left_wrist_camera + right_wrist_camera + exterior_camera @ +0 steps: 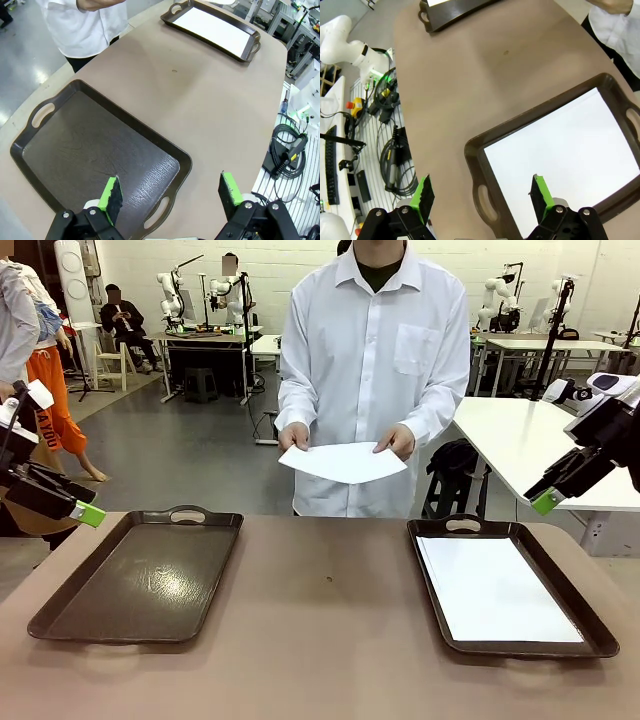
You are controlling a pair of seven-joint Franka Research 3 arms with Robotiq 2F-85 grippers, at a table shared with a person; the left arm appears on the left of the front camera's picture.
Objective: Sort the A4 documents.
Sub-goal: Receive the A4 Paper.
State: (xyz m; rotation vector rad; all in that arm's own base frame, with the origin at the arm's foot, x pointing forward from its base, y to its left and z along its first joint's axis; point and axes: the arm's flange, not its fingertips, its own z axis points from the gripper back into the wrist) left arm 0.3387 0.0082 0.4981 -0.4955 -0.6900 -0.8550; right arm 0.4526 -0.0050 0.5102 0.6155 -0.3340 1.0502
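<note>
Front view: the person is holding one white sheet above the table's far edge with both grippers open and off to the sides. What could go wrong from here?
1. The thin white paper sheet sags between the person's hands; fingers closing on its limp edge may crease it or slip off.
2. The left gripper hangs over the near rim of the empty dark brown handled tray, so a low move could clip that rim.
3. The right gripper hovers over the white sheet lying in the right brown tray and could drag that sheet.
</note>
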